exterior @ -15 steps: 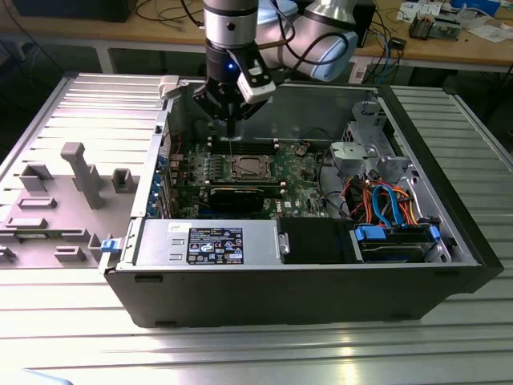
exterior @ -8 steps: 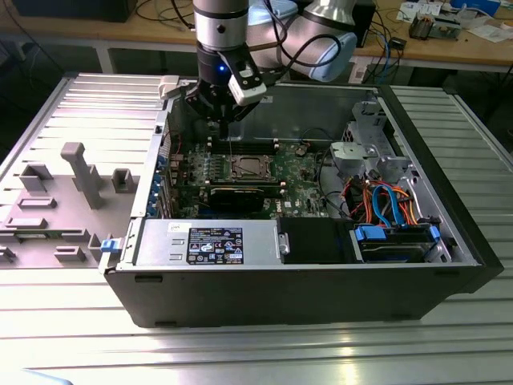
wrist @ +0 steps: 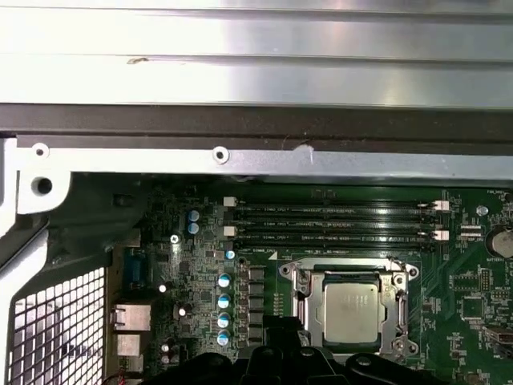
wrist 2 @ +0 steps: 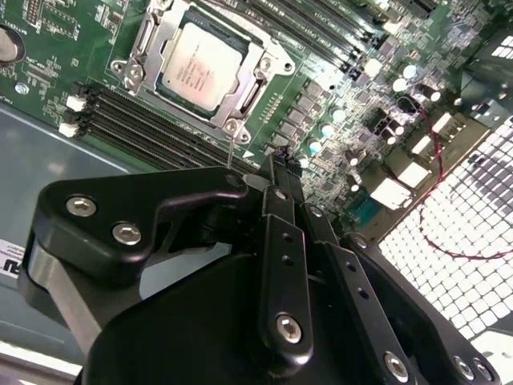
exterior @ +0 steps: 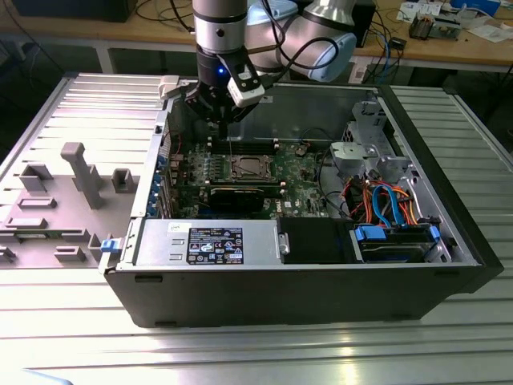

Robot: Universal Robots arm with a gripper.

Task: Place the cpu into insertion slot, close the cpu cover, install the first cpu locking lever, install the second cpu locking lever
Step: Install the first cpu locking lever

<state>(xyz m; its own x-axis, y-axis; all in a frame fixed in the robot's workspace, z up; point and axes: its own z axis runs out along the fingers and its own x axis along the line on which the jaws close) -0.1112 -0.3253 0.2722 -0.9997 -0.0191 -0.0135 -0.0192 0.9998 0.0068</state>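
The cpu (wrist: 353,308) (wrist 2: 198,64), a silvery square chip, lies in the insertion slot (exterior: 244,169) on the green motherboard. The cpu cover (wrist: 398,309) (wrist 2: 255,90), a silver frame, lies flat around it. A thin metal locking lever (wrist 2: 230,148) (exterior: 231,144) rises from the socket's corner up to my gripper. My gripper (wrist 2: 276,164) (exterior: 220,112) hangs above the board beside the socket, near the case's back wall, and its black fingers look shut. The lever's upper end meets the finger link; whether it is held does not show.
The open computer case (exterior: 449,233) lies on a ribbed metal table. Black memory slots (wrist: 337,220) run beside the socket. A drive bay with orange and blue cables (exterior: 385,204) is at the exterior view's right. Grey fixtures (exterior: 80,172) stand on the table at the exterior view's left.
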